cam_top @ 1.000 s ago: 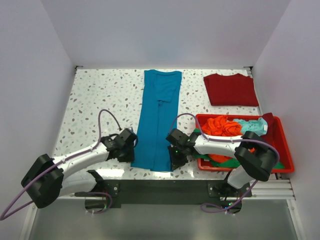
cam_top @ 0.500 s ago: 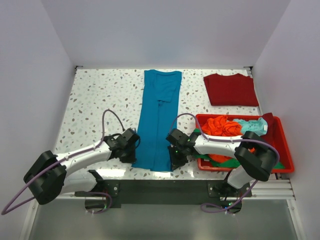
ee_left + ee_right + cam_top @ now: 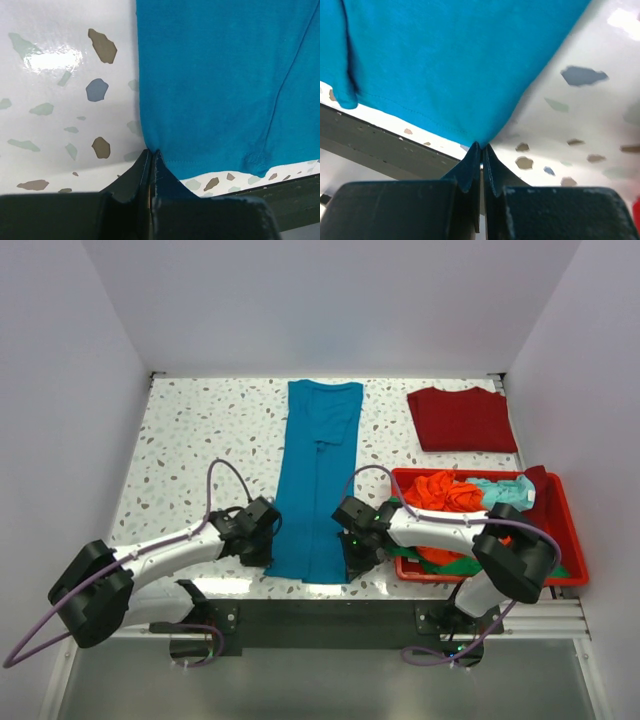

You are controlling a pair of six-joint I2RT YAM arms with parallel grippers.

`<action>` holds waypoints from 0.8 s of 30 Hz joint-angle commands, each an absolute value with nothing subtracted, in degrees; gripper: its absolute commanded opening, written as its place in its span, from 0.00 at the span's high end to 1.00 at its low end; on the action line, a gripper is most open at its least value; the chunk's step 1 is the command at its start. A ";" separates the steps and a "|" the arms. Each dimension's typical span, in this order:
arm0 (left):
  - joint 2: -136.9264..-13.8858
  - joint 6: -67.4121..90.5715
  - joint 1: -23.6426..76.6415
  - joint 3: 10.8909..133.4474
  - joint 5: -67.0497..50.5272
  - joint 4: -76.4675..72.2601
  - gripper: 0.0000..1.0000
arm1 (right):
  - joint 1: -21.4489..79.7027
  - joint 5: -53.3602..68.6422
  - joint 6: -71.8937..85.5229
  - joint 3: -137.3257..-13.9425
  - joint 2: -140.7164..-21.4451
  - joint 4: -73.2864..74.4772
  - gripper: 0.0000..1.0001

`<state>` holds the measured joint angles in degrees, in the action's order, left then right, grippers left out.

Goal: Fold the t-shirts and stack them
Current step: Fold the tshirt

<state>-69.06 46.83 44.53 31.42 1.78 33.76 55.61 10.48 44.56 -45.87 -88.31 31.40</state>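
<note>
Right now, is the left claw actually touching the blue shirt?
Touching. The left wrist view shows the left gripper shut on a hem corner of the teal-blue t-shirt.

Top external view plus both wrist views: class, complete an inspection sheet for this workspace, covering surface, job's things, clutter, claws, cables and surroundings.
Surface: speckled table, glare near its front edge.
Job's things: teal-blue t-shirt lies flat as a long strip; dark red t-shirt folded at far right; orange shirt, pale aqua shirt and green shirt heaped in the red bin.
Clutter: nothing seen.
Claws: left claw shut on the teal-blue t-shirt's near left corner; right claw shut on its near right corner.
Cables: purple cable loops above each arm's wrist.
Surroundings: plain white walls on three sides.
</note>
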 commanded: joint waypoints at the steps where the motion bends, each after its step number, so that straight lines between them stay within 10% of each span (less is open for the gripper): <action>1: -67.15 45.35 44.91 34.54 4.04 36.74 1.00 | 55.90 7.91 43.94 -49.57 -84.73 36.91 1.00; 24: -72.42 39.03 35.70 45.70 4.04 27.78 1.00 | 48.96 -3.16 39.29 -65.38 -90.87 39.99 1.00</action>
<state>-71.26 41.45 37.78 42.17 4.29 32.91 50.33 0.23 41.60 -61.73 -89.56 40.32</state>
